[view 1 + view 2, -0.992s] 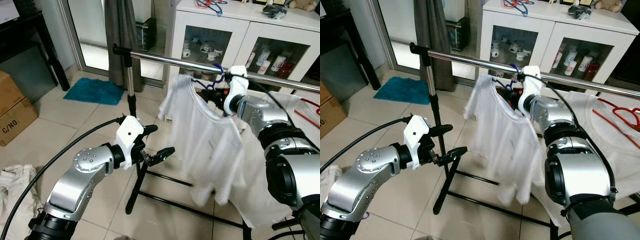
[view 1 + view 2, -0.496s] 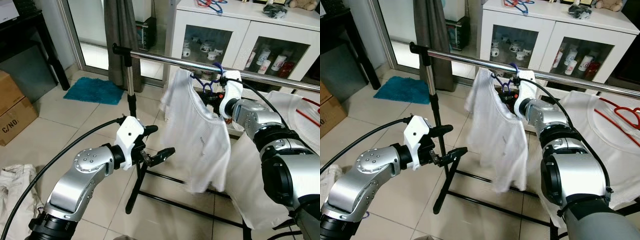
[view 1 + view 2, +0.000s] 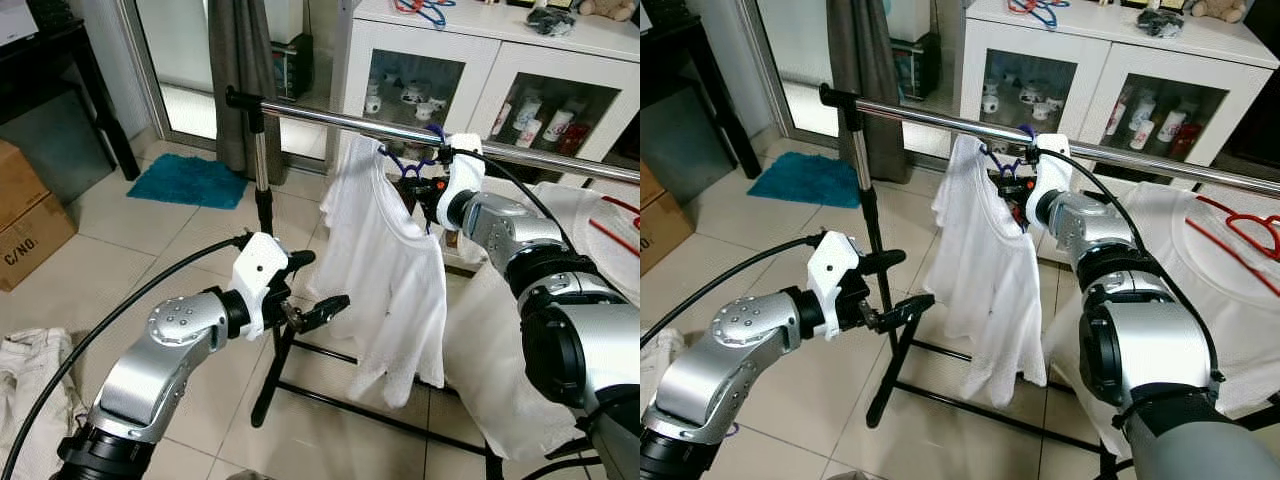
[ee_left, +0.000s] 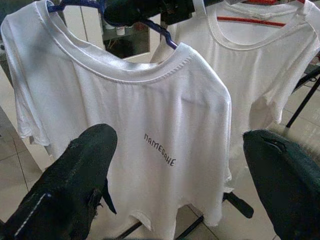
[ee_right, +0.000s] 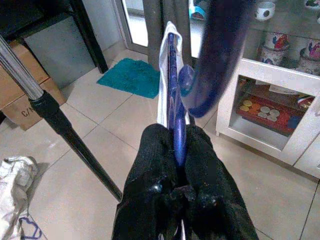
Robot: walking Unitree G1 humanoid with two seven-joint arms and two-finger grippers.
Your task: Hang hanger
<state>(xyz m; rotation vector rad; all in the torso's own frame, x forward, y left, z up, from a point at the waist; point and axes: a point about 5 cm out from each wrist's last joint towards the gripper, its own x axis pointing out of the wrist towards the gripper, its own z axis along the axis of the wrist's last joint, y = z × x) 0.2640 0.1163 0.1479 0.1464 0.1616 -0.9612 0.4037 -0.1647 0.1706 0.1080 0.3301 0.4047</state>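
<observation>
Since a second ago my right gripper [image 3: 428,190] has held the hanger [image 3: 405,168] up beside the rail [image 3: 350,118], and the shirt [image 3: 385,260] has swung in and now hangs straighter. My fingers [image 5: 200,160] are clamped on the blue neck, its hook [image 5: 215,55] just by the rail. I judge I should lift the hook clear over the rail, lower until it bears, and only then release. My left gripper [image 3: 310,290] waits open, facing the shirt.
</observation>
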